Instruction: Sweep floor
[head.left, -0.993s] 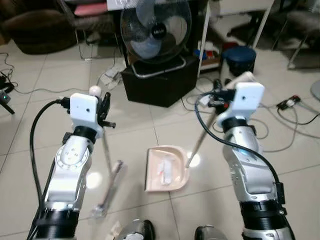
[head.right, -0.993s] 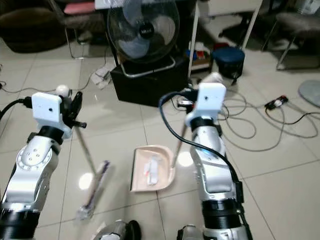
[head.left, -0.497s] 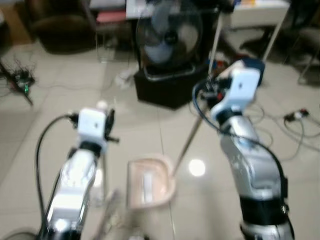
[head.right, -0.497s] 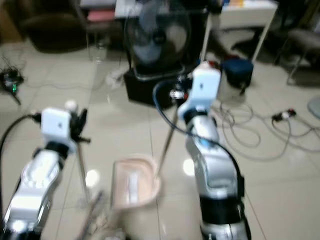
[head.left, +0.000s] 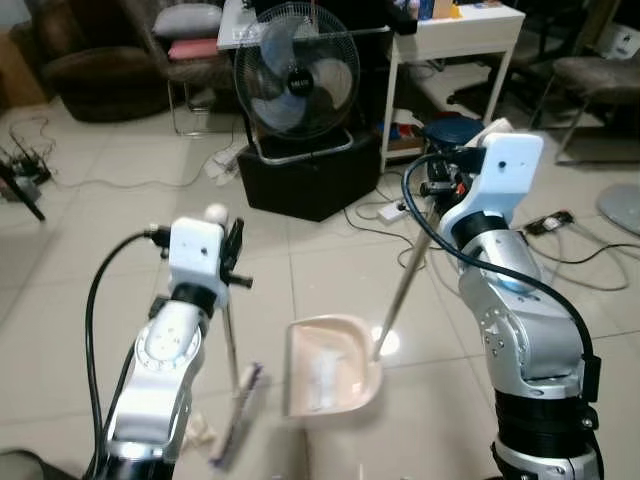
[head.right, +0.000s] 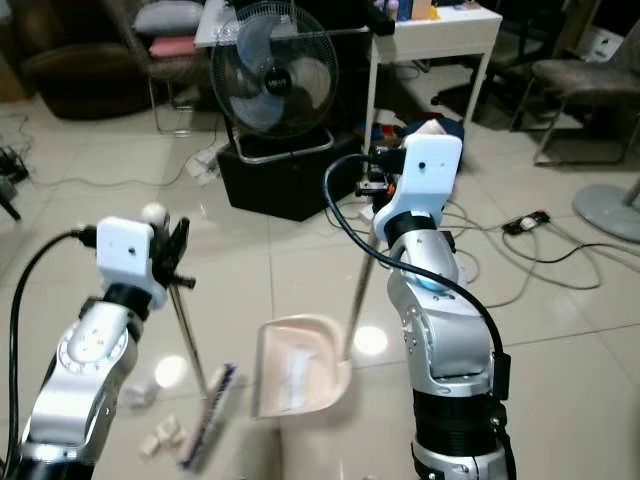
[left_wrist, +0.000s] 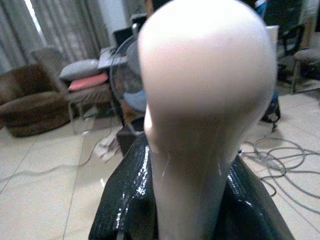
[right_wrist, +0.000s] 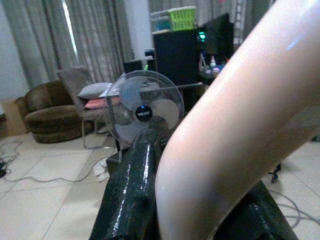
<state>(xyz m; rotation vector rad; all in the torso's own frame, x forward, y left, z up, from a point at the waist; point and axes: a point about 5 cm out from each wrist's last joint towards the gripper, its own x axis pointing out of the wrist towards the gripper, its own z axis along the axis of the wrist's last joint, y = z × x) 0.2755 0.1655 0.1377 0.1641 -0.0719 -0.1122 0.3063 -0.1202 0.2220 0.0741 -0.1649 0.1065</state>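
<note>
The left gripper (head.left: 232, 262) has its fingers closed around the top of a broom (head.left: 232, 368), whose brush rests on the tiled floor (head.left: 90, 260) beside scraps of debris (head.right: 160, 438). The right gripper (head.left: 440, 187) clasps the long handle of a pink dustpan (head.left: 328, 368), held flat alongside to catch sweepings.

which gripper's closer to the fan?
Right. The right gripper, shut on the dustpan handle, is held up well short of the fan. The left gripper, shut on the broom, sits farther back.
</note>
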